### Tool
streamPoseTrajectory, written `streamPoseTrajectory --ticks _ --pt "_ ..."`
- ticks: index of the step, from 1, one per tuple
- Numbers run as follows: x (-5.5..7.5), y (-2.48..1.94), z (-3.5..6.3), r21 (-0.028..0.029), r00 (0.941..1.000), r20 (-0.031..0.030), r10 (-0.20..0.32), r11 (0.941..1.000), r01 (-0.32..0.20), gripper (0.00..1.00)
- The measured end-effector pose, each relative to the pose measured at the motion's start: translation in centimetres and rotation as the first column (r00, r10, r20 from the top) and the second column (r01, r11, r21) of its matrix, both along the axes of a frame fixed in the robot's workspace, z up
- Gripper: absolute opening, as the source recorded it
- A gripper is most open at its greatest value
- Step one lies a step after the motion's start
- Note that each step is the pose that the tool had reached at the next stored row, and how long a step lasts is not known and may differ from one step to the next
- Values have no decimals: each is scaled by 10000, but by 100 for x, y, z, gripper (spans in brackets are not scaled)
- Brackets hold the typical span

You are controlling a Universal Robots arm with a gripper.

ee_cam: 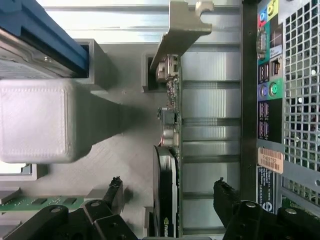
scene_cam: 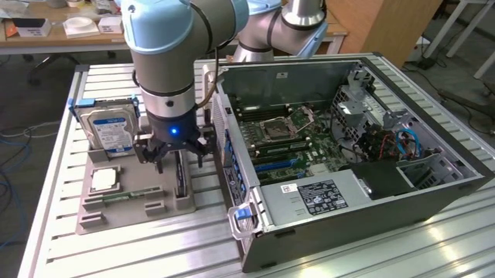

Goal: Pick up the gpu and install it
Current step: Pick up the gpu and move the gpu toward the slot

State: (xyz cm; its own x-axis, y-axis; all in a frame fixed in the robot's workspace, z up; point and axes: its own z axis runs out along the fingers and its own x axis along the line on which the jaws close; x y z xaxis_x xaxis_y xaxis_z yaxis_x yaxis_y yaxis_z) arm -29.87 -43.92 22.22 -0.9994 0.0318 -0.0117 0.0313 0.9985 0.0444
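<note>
The gpu (scene_cam: 180, 180) stands on edge in a slot of the grey holder tray (scene_cam: 116, 219), beside the open computer case (scene_cam: 348, 145). In the wrist view the gpu (ee_cam: 169, 107) is a slim slab seen edge-on, with its metal bracket at the far end. My gripper (scene_cam: 178, 161) hangs just above the card and is open. Its two black fingers (ee_cam: 114, 192) stand on either side of the card without touching it, so the gripper (ee_cam: 167, 184) straddles the card's black end. The motherboard (scene_cam: 286, 139) lies exposed inside the case.
A silver hard drive (scene_cam: 109, 130) with a blue label stands upright at the back of the tray. A CPU (scene_cam: 104, 178) and a green RAM stick (scene_cam: 127, 196) lie on the tray. The case's rear port panel (ee_cam: 270, 100) is close beside the card. All of it rests on a slatted metal table (scene_cam: 155, 255).
</note>
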Motion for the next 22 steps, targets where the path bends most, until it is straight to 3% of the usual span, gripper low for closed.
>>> streamPoseTrajectory --ticks 13,16,17,19,22 --pt "0 8 -46 0 10000 0 1 10000 -1 82" --pt "0 8 -46 -1 10000 0 1 10000 -1 68" --pt "0 8 -47 0 10000 0 1 10000 -1 68" --pt "0 8 -46 -1 10000 0 1 10000 -1 56" --pt "0 8 -47 0 10000 0 1 10000 -1 51"
